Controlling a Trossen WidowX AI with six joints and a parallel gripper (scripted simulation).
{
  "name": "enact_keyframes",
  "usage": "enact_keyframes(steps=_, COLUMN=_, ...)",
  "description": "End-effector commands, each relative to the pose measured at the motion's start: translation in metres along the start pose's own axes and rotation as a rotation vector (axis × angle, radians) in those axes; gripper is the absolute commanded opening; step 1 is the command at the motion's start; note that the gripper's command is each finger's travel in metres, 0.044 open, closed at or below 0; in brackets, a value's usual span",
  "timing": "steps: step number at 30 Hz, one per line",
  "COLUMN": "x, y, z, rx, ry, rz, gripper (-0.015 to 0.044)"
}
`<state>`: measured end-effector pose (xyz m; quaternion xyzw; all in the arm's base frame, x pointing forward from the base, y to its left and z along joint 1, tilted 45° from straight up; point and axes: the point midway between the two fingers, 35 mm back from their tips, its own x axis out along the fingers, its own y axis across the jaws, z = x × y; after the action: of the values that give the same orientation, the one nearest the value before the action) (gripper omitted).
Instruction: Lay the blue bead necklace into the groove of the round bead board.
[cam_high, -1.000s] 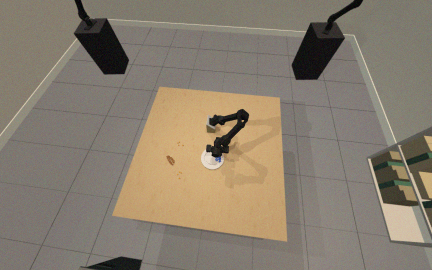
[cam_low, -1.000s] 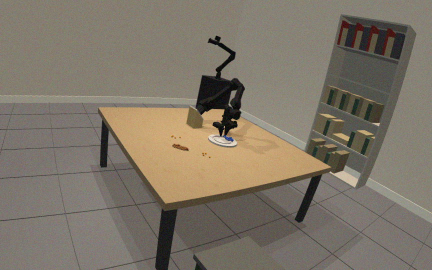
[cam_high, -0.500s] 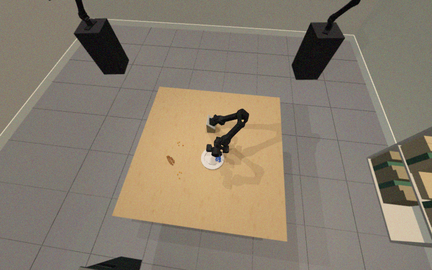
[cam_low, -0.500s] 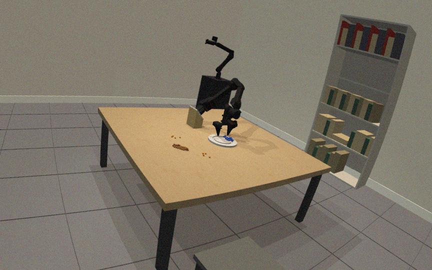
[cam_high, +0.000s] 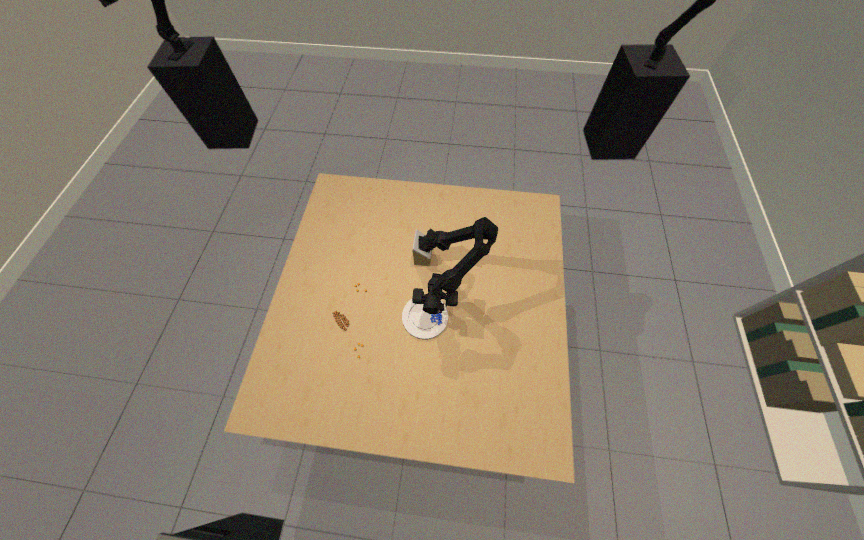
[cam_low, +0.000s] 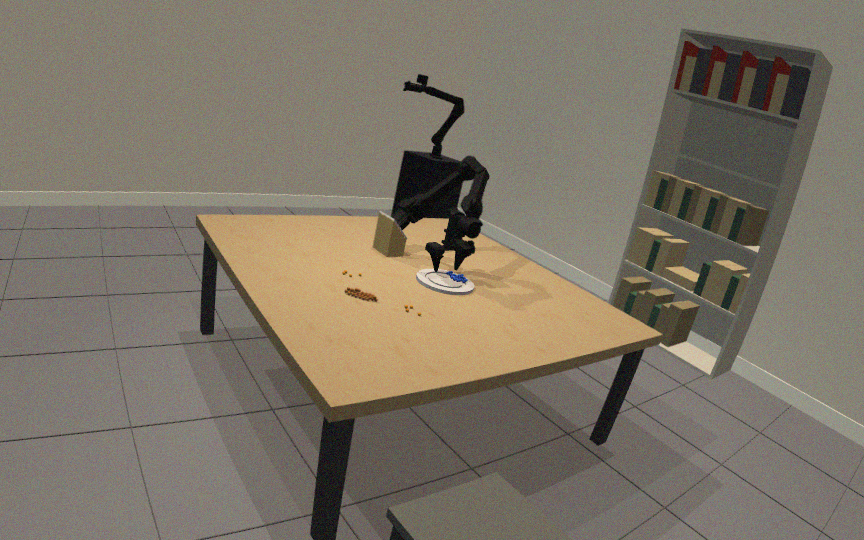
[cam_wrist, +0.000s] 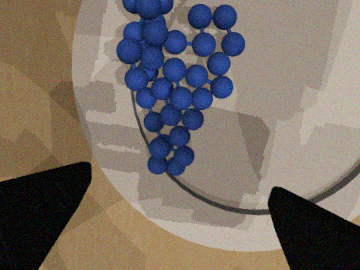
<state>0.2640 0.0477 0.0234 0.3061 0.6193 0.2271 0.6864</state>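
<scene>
The blue bead necklace (cam_wrist: 174, 75) (cam_high: 436, 317) (cam_low: 456, 277) lies bunched in a heap on the round white bead board (cam_wrist: 287, 89) (cam_high: 414, 321) (cam_low: 439, 284). The heap sits on the board's right part in the top view and crosses the dark ring groove (cam_wrist: 220, 205). My gripper (cam_wrist: 182, 185) (cam_low: 449, 262) (cam_high: 432, 304) is open and empty. It hangs a little above the board, with its two black fingers on either side of the heap's near end and clear of the beads.
A brown bead string (cam_high: 340, 320) (cam_low: 361, 294) and loose orange beads (cam_high: 361, 287) (cam_high: 358, 347) lie on the wooden table (cam_high: 382, 413) left of the board. A tan block (cam_high: 420, 254) (cam_low: 388, 240) stands behind it at the arm's base. A bookshelf (cam_low: 720, 203) stands at the right.
</scene>
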Motion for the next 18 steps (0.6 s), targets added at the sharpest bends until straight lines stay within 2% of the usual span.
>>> enact_keyframes(steps=1, x=0.0, y=0.0, z=0.0, rx=-0.003, ry=0.0, rz=-0.003, gripper=0.044)
enact_keyframes(steps=7, x=0.0, y=0.0, z=0.0, rx=-0.003, ry=0.0, rz=-0.003, gripper=0.044)
enact_keyframes(steps=9, x=-0.002, y=-0.001, z=0.005, rx=0.062, ry=-0.001, rz=-0.003, gripper=0.0387)
enact_keyframes(steps=14, x=-0.018, y=-0.006, z=0.038, rx=0.558, ry=-0.003, rz=-0.004, gripper=0.0256)
enact_keyframes(steps=18, x=-0.031, y=-0.011, z=0.062, rx=0.951, ry=-0.005, rz=-0.003, gripper=0.025)
